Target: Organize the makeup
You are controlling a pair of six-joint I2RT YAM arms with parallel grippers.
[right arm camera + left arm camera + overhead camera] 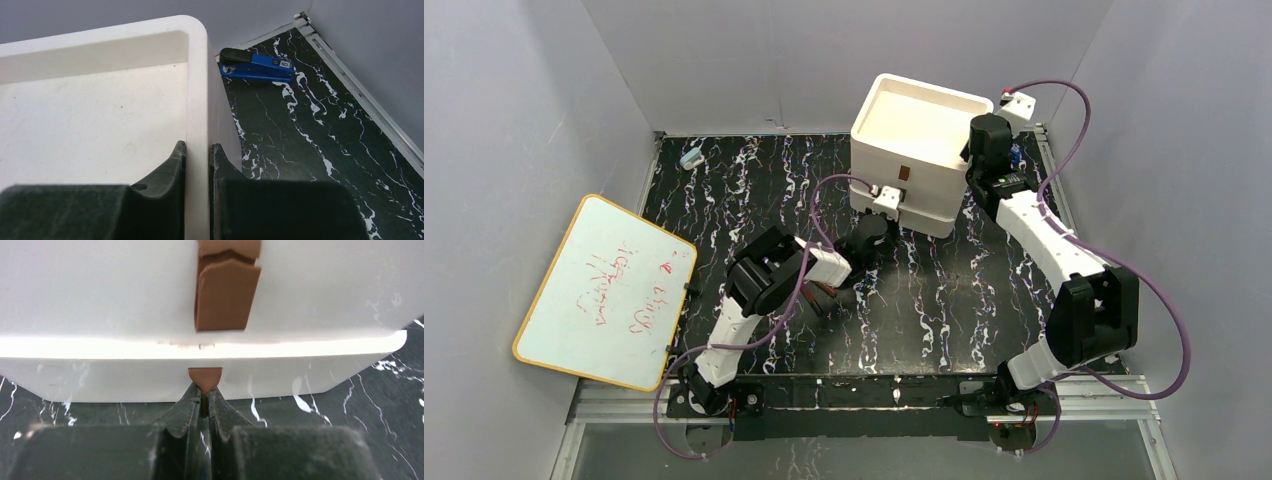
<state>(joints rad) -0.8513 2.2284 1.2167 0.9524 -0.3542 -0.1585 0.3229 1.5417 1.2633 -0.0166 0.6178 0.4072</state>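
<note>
Far left of my top view: whiteboard [604,290] w/ red scribble, sitting off the left side of the table [944,300]. Small light-blue thing [691,157] is at the back-left corner.

L arm reaches fwd across the middle. The makeup [827,292] lies on the table right under its forearm, on the near side of the drawer box [919,130]. I only see a few thin reddish-brown sticks poking out. The rest is hidden, so I can't tell which pieces are there.

Left gripper [204,399] is low at the box front. Its fingers [187,405] are pinched tight on the lower handle [205,376], a brown tab on the bottom drawer. The upper handle [222,295] hangs free above it.

Further right, the right gripper [197,150] is clamped on the box's right-hand wall: one finger inside the top tray, one outside, wall sandwiched betw. them.

A blue stapler [257,65] sits on the table beyond the box's back-right corner, near the rear wall.
</note>
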